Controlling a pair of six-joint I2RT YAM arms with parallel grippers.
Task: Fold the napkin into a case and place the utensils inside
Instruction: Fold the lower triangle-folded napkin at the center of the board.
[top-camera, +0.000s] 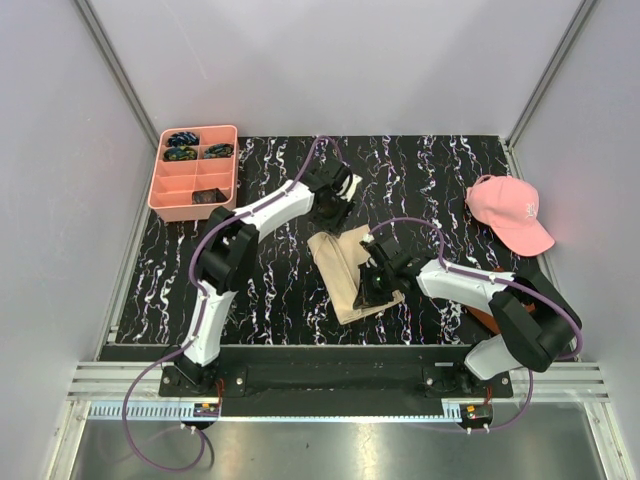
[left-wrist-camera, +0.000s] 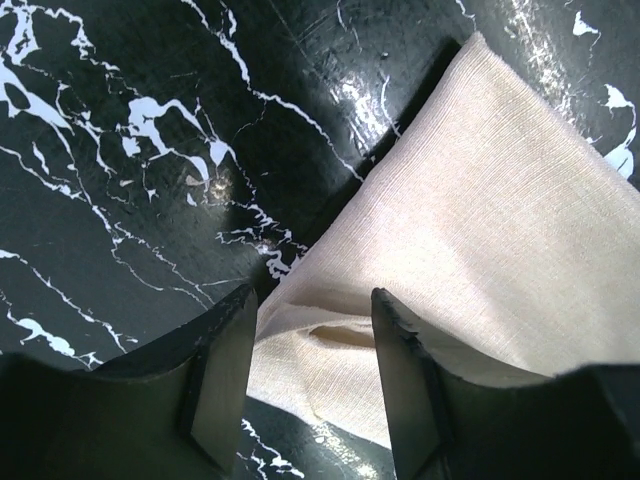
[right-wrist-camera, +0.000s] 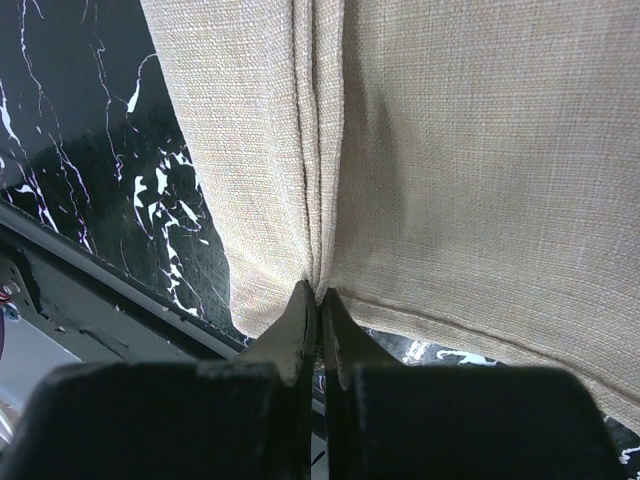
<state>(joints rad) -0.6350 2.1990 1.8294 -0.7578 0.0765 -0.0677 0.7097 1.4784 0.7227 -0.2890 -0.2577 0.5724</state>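
Napkin (top-camera: 338, 262) risk: right fingers (right-wrist-camera: 295, 340) clenched on thin ridge at its near edge, may slip w/ any pull; left fingers (left-wrist-camera: 222, 365) released, straddling far corner, so fold could bunch.

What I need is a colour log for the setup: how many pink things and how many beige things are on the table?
Pink: 2 (cap, tray)
Beige: 1 (napkin)
Total: 3
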